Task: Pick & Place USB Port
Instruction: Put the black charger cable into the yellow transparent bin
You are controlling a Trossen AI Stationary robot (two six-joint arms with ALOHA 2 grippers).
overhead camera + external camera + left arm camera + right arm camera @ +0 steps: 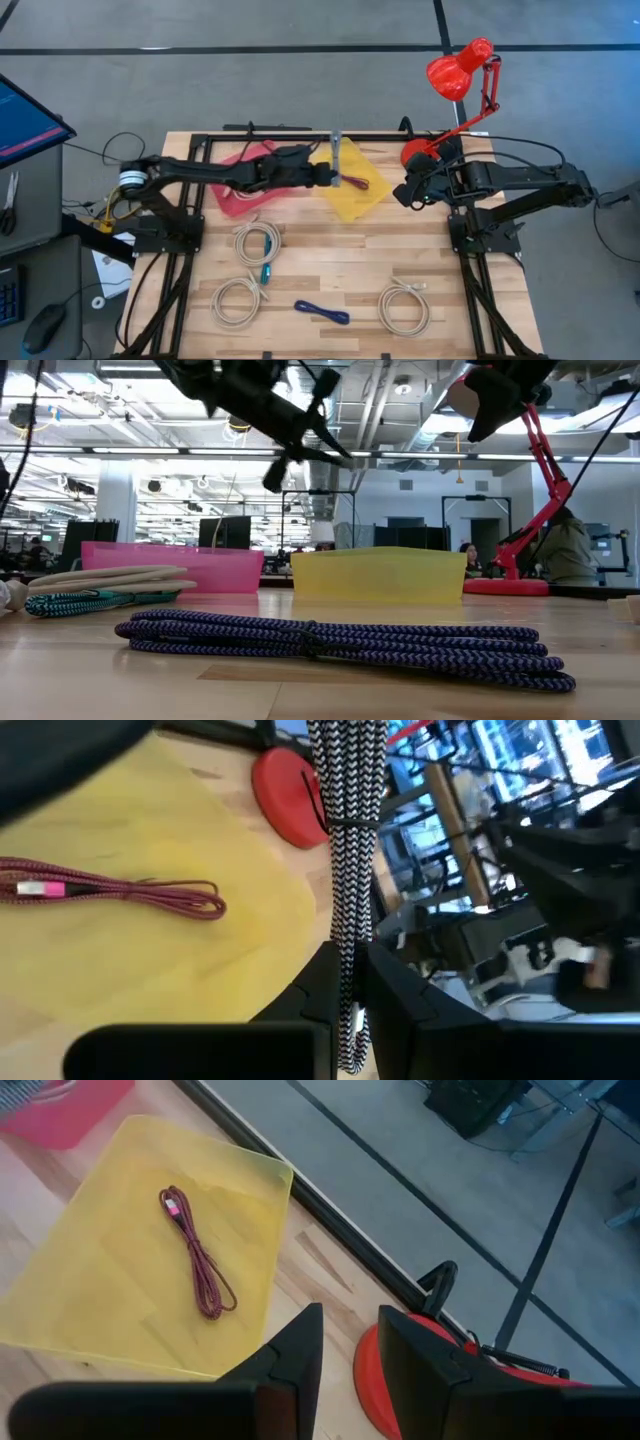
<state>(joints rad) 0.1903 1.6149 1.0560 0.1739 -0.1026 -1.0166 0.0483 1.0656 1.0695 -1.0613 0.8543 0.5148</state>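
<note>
My left gripper reaches over the gap between the pink tray and the yellow tray, shut on a bundled black-and-white braided cable. A red braided cable lies flat on the floor of the yellow tray; it also shows in the right wrist view. My right gripper hovers at the yellow tray's right side, by the red lamp base, with its fingers a narrow gap apart and nothing between them. My left gripper pinches the black-and-white cable bundle between its two fingers, close to one end of the bundle. The fingers come level from the table's left. The tied bundle lies crosswise to them, reaching toward the table's far side, lifted clear above the yellow tray's edge.
White cable coils, a teal cable and a blue-purple cable lie on the near half of the wooden table. A red desk lamp stands at the far right corner.
</note>
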